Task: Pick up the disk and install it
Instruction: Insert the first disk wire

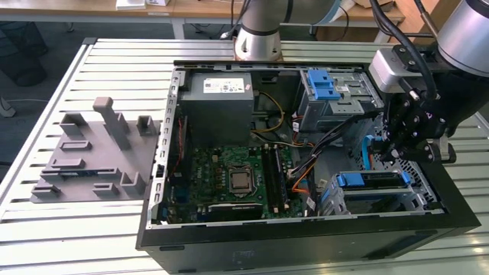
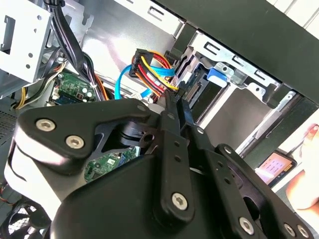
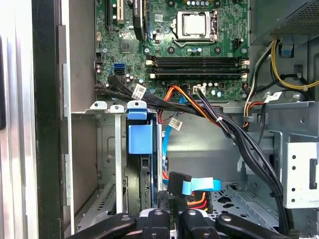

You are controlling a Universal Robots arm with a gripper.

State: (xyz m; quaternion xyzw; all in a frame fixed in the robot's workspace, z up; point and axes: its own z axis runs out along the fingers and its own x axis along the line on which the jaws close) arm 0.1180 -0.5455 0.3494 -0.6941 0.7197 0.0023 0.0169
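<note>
The disk (image 1: 379,182) sits edge-on in the lower drive bay at the exterior view's right end of the open computer case. Its blue carrier tab (image 3: 138,137) and dark edge stand between the bay's metal walls. The same blue tab (image 2: 217,74) also appears in the second wrist view. My gripper (image 1: 401,150) hangs inside the case just beside this bay. Its fingers (image 2: 175,107) are drawn together, shut. The gripper's tips (image 3: 172,216) are right at a black connector (image 3: 177,182) on a flat blue cable, beside the disk's edge. I cannot tell whether they pinch the connector.
A bundle of black, orange and yellow cables (image 3: 209,117) crosses the case beside the bay. The motherboard (image 1: 237,177), the grey power supply (image 1: 220,106) and a blue-handled drive cage (image 1: 328,89) crowd the case. A grey fixture plate (image 1: 95,154) lies on the slatted table. A person's hand (image 2: 306,169) shows outside the case.
</note>
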